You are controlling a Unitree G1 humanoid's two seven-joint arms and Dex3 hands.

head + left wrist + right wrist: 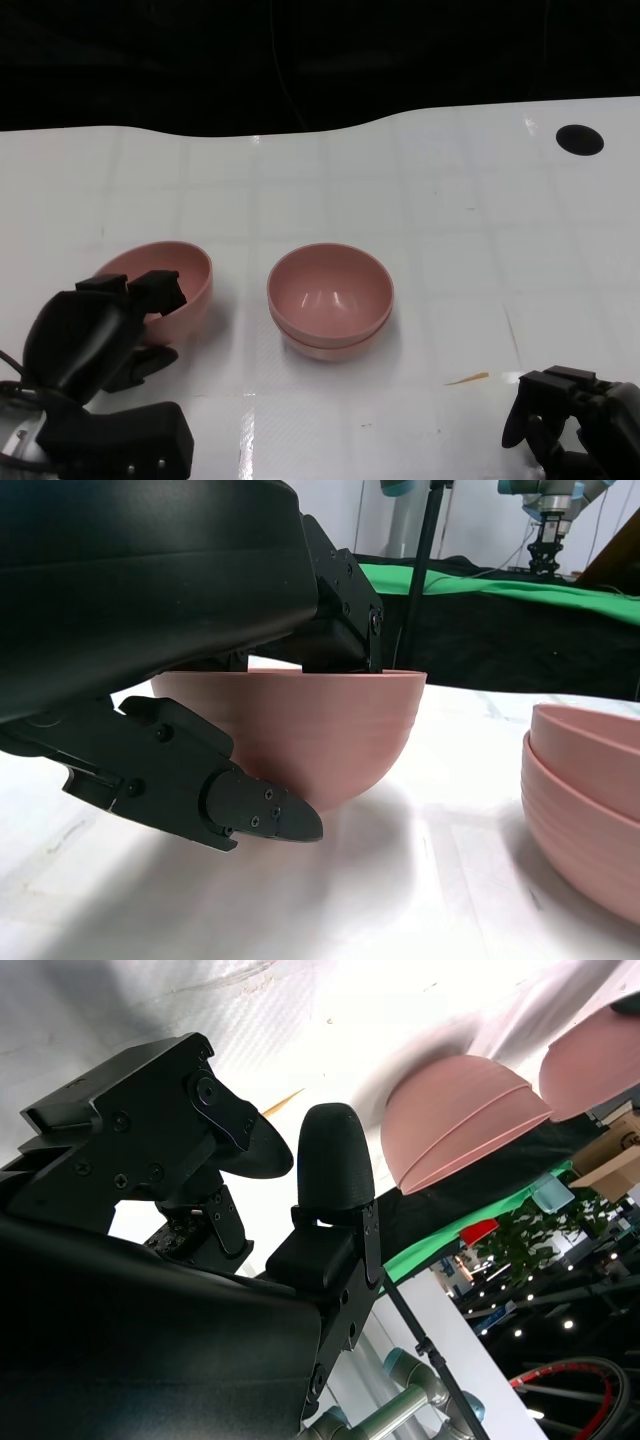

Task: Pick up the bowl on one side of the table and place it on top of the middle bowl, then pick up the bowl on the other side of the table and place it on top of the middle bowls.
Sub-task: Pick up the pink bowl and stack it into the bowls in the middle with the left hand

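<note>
Two pink bowls are nested in a stack (330,297) at the middle of the white table (450,230). To its left a single pink bowl (190,272) stands tilted. My left hand (90,335) grips this bowl, its fingers hooked over the near rim. In the left wrist view the fingers (340,590) reach inside the bowl (330,730), the thumb (200,780) lies under its outer wall, and the stack (590,810) sits beside it. My right hand (570,415) rests low at the table's near right, empty, well clear of the stack (460,1120).
A round black hole (579,139) marks the table's far right corner. A small orange streak (467,379) lies on the surface just left of my right hand. The table's far edge (300,132) runs against a dark background.
</note>
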